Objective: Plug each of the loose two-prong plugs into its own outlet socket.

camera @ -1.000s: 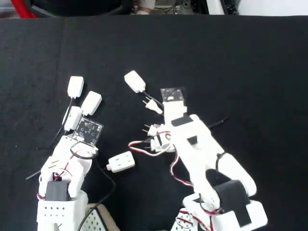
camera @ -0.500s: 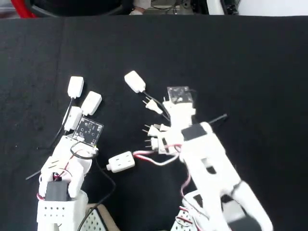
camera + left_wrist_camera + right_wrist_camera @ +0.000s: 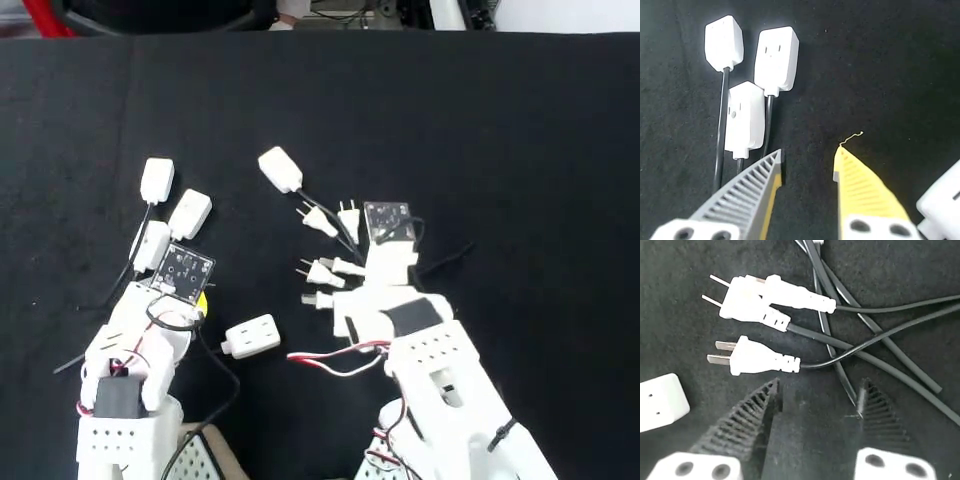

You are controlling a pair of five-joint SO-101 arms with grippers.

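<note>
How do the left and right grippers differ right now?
The left gripper is grey on one side and yellow on the other; the right gripper is dark on both. The left gripper sits over corded outlet sockets, the right gripper over two-prong plugs. Both are open and hold nothing.

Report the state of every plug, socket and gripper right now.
Left gripper: fingers open, empty.
Right gripper: fingers open, empty.
Plugs: all five loose, prongs bare.
Three sockets by the left gripper: nothing plugged in.
Socket between the arms: nothing plugged in.
Far socket: nothing plugged in.
</note>
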